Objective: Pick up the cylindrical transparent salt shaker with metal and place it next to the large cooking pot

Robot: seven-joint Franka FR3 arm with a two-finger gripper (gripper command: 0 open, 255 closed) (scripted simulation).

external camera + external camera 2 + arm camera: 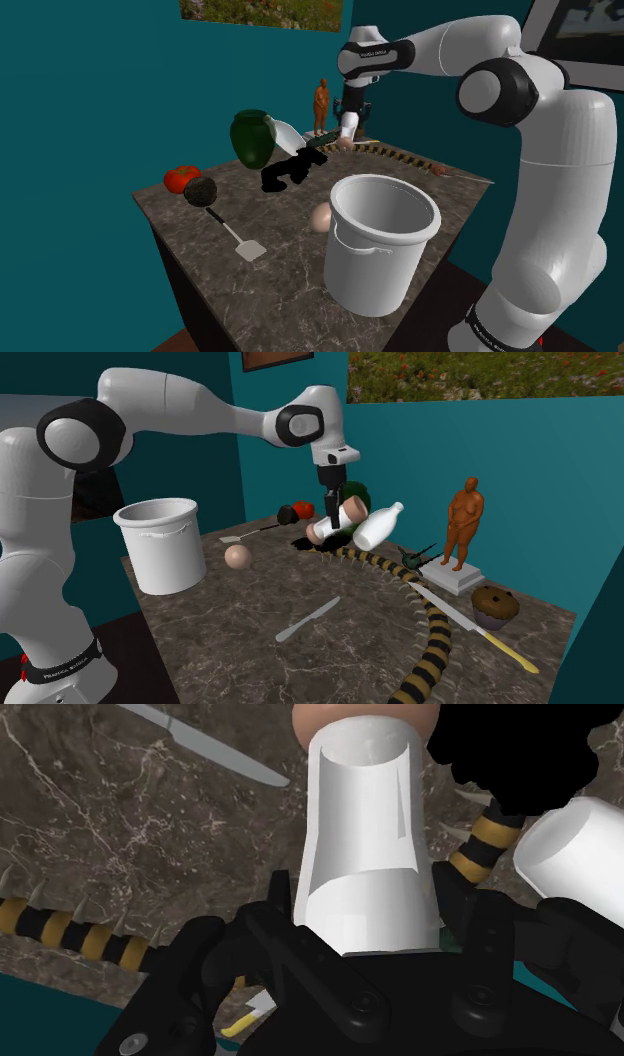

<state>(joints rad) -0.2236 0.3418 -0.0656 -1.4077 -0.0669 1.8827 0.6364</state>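
Shoulder view: the gripper [345, 128] hangs over the far side of the table [280, 285], clenched on the shaker [345, 143], which is lifted clear of the stone. In the wrist view the black fingers [275, 916] press both sides of the shaker's white body [365, 834], its pinkish cap pointing away from the hand. From the second exterior view the shaker [336, 520] hangs tilted, cap lowest, just beside a white bottle [378, 525] and above the tail end of a striped centipede [425, 642] that runs along the table's edge.

The pot [372, 270], white and open-topped, stands well apart from the shaker, close to the table's near edge by the arm's base. A pink ball [321, 217] lies just beside its wall. Bare stone lies on the shoulder view's left of the pot, between it and a spatula [238, 240]. In the second exterior view more bare stone lies between the pot [160, 557] and a small knife [308, 619].
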